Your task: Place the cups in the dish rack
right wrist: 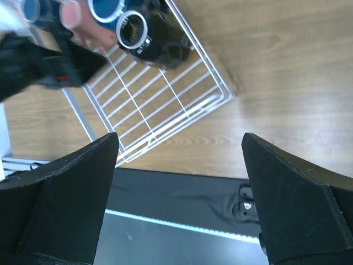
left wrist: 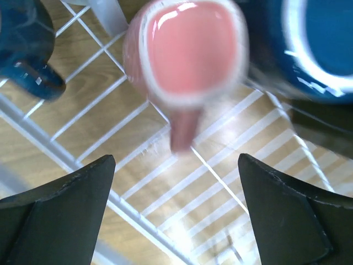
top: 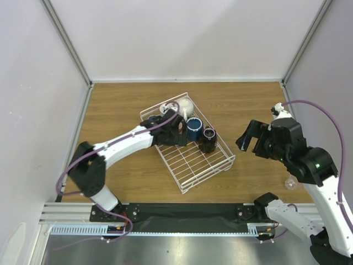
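Observation:
The white wire dish rack lies slantwise mid-table. At its far end stand a cream-white cup, a blue cup and a black cup. My left gripper hovers over that end, open and holding nothing. In the left wrist view a salmon-pink cup sits on the rack wires just beyond my open left gripper, handle toward me, between a dark navy cup and the blue cup. My right gripper hangs open and empty right of the rack, above bare wood.
The near half of the rack holds no cups. A small clear object stands on the table by the right arm. A black mat and a metal rail run along the near edge. Walls close in three sides.

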`<state>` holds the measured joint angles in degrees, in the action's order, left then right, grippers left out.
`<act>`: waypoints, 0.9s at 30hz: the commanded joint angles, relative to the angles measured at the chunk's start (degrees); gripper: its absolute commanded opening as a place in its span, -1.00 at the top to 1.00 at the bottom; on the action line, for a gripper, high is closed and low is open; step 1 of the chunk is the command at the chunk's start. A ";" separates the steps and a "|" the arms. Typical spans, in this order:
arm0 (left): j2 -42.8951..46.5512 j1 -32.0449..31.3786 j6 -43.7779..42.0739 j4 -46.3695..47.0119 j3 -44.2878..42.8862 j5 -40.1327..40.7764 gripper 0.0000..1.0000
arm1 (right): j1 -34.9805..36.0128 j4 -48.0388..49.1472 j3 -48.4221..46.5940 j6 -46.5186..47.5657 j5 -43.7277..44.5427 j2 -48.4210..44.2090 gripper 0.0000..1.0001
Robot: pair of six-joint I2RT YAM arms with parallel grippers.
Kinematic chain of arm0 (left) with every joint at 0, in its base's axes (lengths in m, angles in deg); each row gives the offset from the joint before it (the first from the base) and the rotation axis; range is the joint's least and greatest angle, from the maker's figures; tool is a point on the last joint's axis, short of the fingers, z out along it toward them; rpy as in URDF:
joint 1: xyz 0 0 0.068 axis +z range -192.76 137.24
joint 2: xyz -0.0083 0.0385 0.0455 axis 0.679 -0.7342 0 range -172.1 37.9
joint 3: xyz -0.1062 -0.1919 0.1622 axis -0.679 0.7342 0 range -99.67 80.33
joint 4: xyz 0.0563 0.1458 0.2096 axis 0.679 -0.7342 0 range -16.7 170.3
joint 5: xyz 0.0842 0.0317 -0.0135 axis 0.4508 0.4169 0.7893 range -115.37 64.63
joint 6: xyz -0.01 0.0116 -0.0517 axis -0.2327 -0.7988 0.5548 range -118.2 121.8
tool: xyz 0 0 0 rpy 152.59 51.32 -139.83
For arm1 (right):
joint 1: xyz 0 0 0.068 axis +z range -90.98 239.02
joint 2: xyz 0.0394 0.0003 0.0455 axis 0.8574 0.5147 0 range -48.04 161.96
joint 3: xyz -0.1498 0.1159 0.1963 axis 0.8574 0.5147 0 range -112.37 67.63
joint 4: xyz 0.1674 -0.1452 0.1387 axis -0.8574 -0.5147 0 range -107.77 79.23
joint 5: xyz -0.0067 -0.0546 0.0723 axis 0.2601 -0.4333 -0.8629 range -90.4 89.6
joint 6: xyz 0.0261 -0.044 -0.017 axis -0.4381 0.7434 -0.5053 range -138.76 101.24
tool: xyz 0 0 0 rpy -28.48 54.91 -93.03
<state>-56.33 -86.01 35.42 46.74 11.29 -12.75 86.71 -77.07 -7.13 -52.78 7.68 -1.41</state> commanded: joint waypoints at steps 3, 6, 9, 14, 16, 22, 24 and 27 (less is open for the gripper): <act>13.18 0.27 3.72 0.96 2.84 -5.32 -0.99 | 0.09 -4.36 1.11 -4.03 -0.61 3.02 -0.99; 19.51 0.27 5.66 1.48 4.26 -9.10 -0.99 | -1.04 -5.85 2.25 -7.71 1.41 4.34 -1.00; 25.67 0.09 7.50 2.97 6.01 -12.17 -0.99 | -4.99 -8.66 2.43 -12.90 6.06 4.96 -1.00; 31.30 0.09 10.58 3.60 7.16 -16.31 -0.99 | -26.07 -5.68 4.89 -11.07 1.33 5.48 -1.00; 32.18 0.00 11.46 2.89 6.81 -18.15 -0.99 | -35.35 -7.77 5.94 -13.34 3.33 7.23 -0.99; 34.46 -0.26 12.87 1.66 8.13 -20.62 -0.99 | -43.05 -13.84 4.01 -25.38 22.57 12.69 -0.93; 34.91 -0.35 12.61 0.52 7.87 -21.06 -0.99 | -44.38 -16.30 3.05 -29.67 28.89 14.10 -0.82; 35.79 -0.35 11.99 -1.32 7.69 -21.06 -0.99 | -47.80 -19.55 2.78 -34.96 31.73 16.20 -0.51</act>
<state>-22.83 -86.14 46.85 46.83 19.27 -32.11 41.35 -86.99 -1.78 -78.66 28.64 13.93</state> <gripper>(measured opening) 0.996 0.782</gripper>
